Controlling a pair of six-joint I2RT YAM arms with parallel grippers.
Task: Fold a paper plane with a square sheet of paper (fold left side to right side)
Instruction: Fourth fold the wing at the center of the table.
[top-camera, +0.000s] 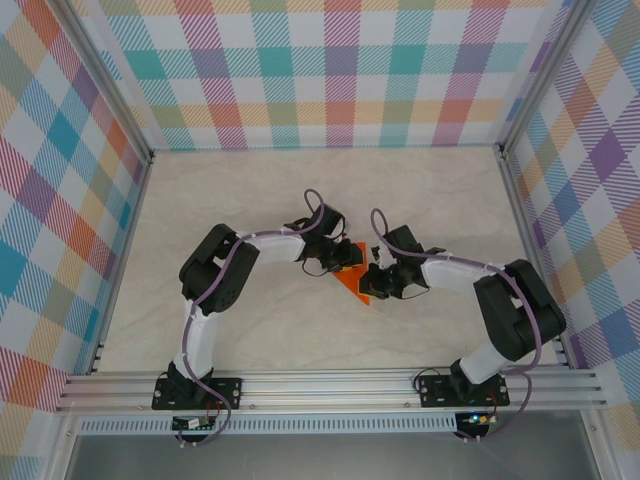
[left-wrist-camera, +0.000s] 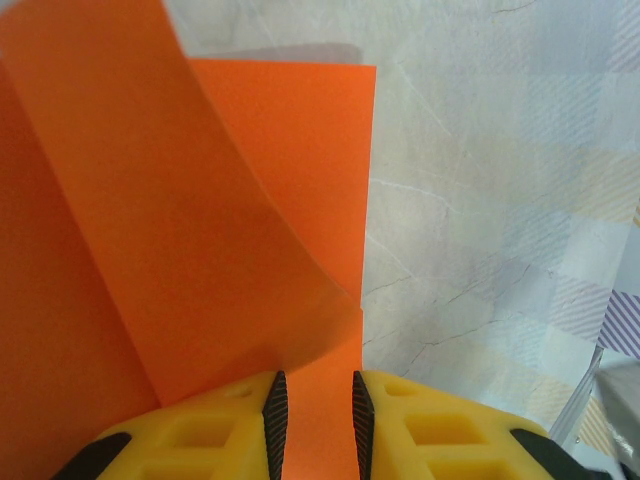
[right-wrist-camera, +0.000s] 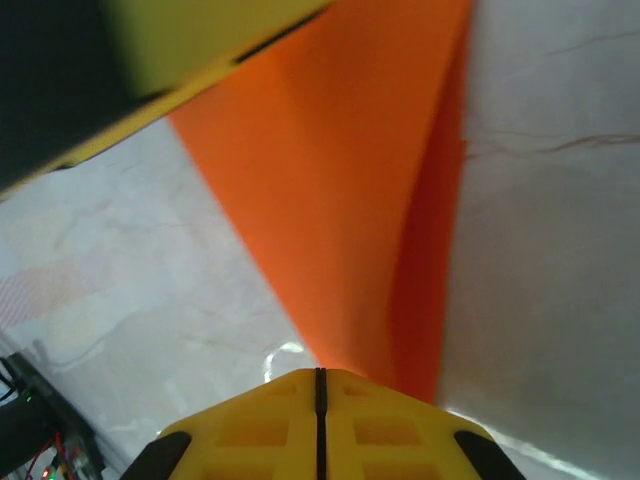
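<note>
The square sheet of paper (top-camera: 353, 284) is bright orange and lies at the table's middle between both grippers. In the left wrist view the sheet (left-wrist-camera: 250, 200) has one flap curling up on the left while its flat part runs under the jaws. My left gripper (left-wrist-camera: 318, 400) hovers over that flat part, open by a narrow gap with nothing pinched. In the right wrist view the sheet (right-wrist-camera: 350, 200) rises as a fold that narrows into my right gripper (right-wrist-camera: 320, 385), whose jaws are shut on its near tip. From above, the left gripper (top-camera: 348, 258) and right gripper (top-camera: 372, 283) nearly touch.
The pale marbled table top (top-camera: 300, 200) spreads around the paper. Checked walls (top-camera: 330, 70) close off the back and both sides. An aluminium rail (top-camera: 330, 385) carries the arm bases at the near edge. The left gripper's yellow finger (right-wrist-camera: 200, 50) looms close over the paper.
</note>
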